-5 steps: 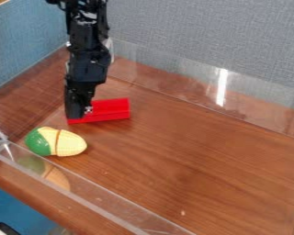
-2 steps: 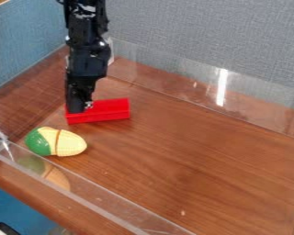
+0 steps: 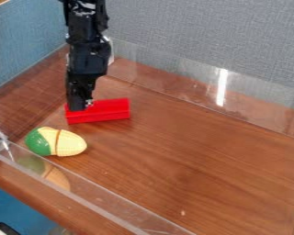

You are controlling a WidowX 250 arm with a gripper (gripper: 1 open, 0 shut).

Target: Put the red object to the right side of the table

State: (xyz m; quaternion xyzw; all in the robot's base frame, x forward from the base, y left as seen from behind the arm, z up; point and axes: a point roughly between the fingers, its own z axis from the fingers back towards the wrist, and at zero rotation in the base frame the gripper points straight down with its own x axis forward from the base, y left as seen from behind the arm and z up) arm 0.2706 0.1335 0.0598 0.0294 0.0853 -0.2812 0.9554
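Red object (image 3: 103, 111), pincer (image 3: 78, 104) closed at its left end

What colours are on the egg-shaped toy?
The egg-shaped toy is green at its left end and yellow elsewhere, camera view.

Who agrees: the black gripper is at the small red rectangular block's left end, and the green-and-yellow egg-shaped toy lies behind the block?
No: the camera view shows the green-and-yellow egg-shaped toy in front of the small red rectangular block. The rest holds.
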